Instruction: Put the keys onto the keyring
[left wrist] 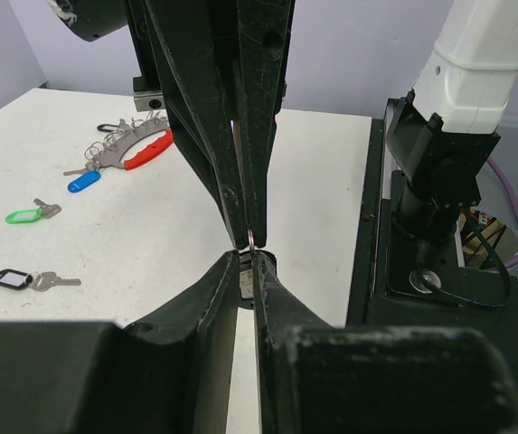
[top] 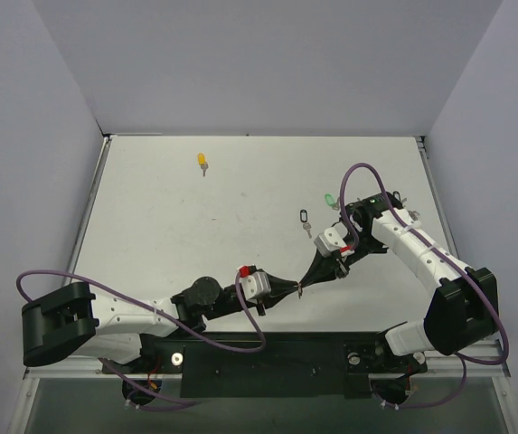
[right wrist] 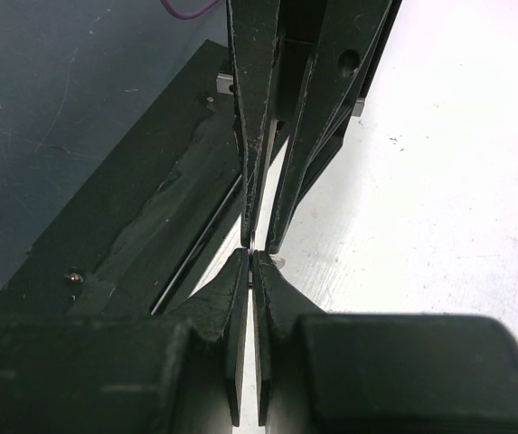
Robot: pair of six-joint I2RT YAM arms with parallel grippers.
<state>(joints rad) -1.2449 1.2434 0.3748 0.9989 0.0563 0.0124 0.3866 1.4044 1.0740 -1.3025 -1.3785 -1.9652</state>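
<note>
The left gripper (left wrist: 248, 268) and the right gripper (right wrist: 252, 264) meet tip to tip near the table's front edge, both pinched narrow on a tiny silver metal ring (left wrist: 251, 241); whether a key hangs from it cannot be told. The thick grey curved keyring with a red grip lies well apart on the white table (left wrist: 150, 237), with the blue-headed key (left wrist: 82, 182), green-headed key (left wrist: 23, 216) and black-headed key (left wrist: 11, 278) loose beside it. This looks like a handover or regrasp, so the next move likely calls for one gripper to hold firm while the other releases.
</note>
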